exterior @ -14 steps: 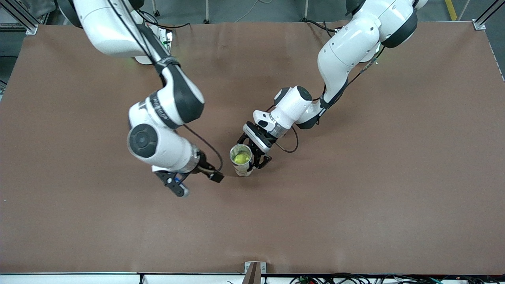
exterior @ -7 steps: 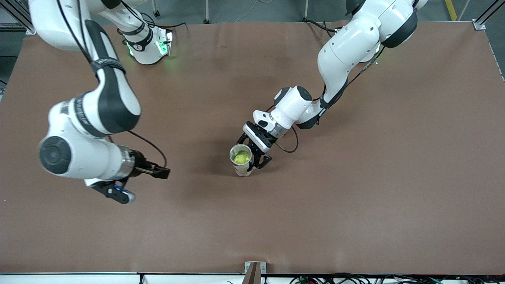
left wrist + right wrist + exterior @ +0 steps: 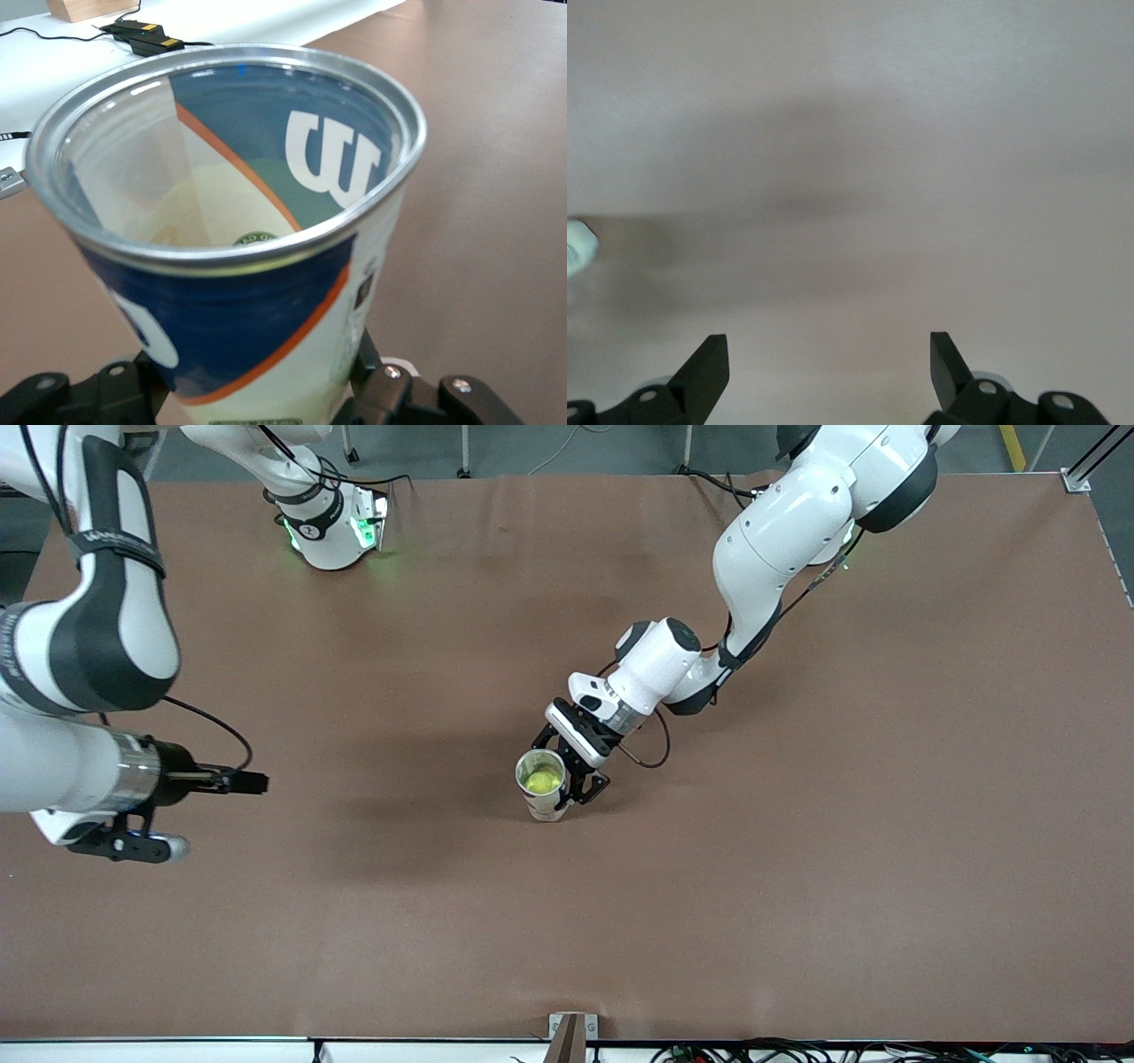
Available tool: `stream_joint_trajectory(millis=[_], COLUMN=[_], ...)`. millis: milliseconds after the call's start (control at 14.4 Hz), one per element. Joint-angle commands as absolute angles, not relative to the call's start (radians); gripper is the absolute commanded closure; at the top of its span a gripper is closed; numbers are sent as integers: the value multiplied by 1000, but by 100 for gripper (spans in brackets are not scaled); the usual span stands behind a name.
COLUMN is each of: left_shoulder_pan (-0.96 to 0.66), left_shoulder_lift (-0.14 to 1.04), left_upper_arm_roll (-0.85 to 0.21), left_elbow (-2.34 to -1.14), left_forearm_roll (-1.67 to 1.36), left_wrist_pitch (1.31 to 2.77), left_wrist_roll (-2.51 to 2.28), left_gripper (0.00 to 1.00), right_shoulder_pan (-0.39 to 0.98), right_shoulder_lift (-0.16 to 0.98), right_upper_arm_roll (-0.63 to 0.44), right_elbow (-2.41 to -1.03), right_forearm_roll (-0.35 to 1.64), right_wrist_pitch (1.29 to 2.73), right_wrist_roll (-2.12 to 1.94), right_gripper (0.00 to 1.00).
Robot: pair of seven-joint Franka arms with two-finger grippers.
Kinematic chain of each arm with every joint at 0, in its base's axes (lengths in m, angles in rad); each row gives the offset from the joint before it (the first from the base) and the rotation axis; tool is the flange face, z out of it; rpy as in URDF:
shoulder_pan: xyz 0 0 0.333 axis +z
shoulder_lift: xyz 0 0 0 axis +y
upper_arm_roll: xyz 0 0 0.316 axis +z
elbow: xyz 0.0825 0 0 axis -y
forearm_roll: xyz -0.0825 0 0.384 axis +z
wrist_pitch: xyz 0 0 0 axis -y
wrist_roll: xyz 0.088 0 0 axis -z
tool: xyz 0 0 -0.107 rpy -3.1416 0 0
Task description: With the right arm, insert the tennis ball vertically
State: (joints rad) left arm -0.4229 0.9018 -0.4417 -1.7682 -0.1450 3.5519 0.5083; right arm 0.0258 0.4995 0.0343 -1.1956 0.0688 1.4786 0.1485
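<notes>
A tennis ball can (image 3: 542, 786) with a blue, white and orange label stands upright near the middle of the table. The yellow-green tennis ball (image 3: 542, 780) lies inside it, well below the metal rim. My left gripper (image 3: 574, 772) is shut on the can's side. In the left wrist view the can (image 3: 266, 292) fills the picture, my left gripper (image 3: 262, 394) clamps its lower body, and the ball (image 3: 182, 221) shows pale at the bottom. My right gripper (image 3: 208, 806) hangs open and empty over bare table toward the right arm's end; the right wrist view shows the right gripper (image 3: 828, 359) with only table under it.
The brown table cover (image 3: 797, 868) is bare around the can. The right arm's base (image 3: 332, 522) glows green at the table's edge farthest from the front camera. A small bracket (image 3: 569, 1032) sits at the nearest edge.
My right arm has swung away from beside the can toward its own end of the table, gripper staying open. The left arm and the can have not moved.
</notes>
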Motion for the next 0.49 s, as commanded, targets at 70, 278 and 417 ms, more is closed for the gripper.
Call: stream_joint_trajectory(millis=[70, 278, 417], left_shoulder_pan=[-423, -423, -423], left_shoulder_lift=[902, 902, 902], left_upper_arm_roll=[-437, -437, -437], left_elbow=[-1784, -1784, -1786], left_forearm_roll=[-150, -150, -150], left_wrist_pitch=[3553, 3553, 3553], left_wrist_roll=[508, 508, 509], left_gripper=[21, 21, 21], right_shoulder_pan=[-32, -60, -61], right_shoulder_lift=[417, 382, 361], right_upper_arm_roll=[54, 52, 54], right_elbow=[-1253, -1279, -1295], right_forearm_roll=[3, -21, -35], right_wrist_pitch=[1439, 1433, 1433], right_wrist_roll=[14, -58, -58], right_gripper=[0, 0, 0])
